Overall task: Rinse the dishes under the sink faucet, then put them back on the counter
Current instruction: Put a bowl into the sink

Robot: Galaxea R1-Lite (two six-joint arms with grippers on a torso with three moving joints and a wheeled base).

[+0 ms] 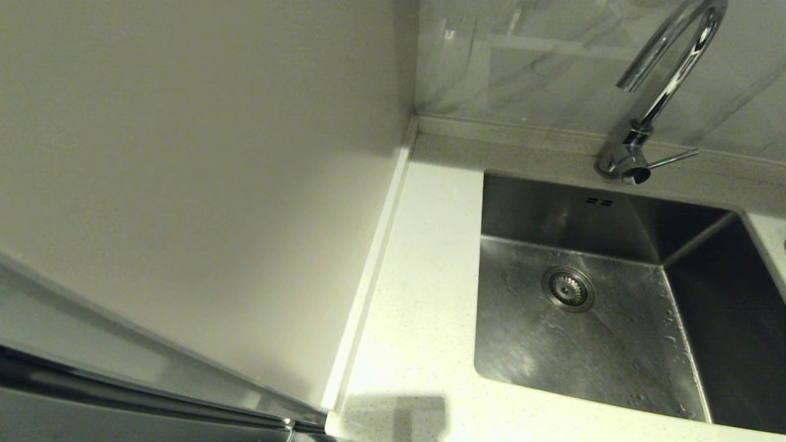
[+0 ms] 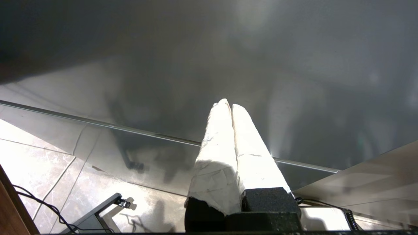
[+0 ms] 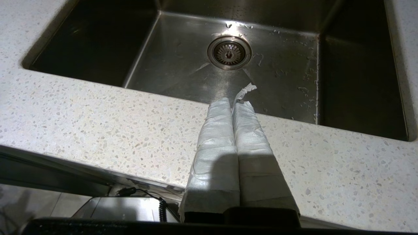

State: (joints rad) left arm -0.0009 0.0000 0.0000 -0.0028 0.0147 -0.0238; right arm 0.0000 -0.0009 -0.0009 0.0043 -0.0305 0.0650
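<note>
Speckled white counter (image 1: pixel 424 258) wraps the steel sink (image 1: pixel 589 331), faucet (image 1: pixel 663 92) at its back edge. The right gripper (image 3: pixel 232 106) hovers over the sink's front rim, fingers pressed together; the left gripper (image 2: pixel 227 106) – likewise closed – seems down beside a dark cabinet front (image 2: pixel 209 65).

no readable text, labels or signs

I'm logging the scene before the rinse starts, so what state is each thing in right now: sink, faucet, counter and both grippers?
sink: holds no dishes, water droplets on its floor.
faucet: no water running.
counter: no dishes on the part in view.
left gripper: shut, holding nothing, down by a dark panel above the floor.
right gripper: shut, holding nothing, over the counter's front strip, pointing at the sink.
</note>
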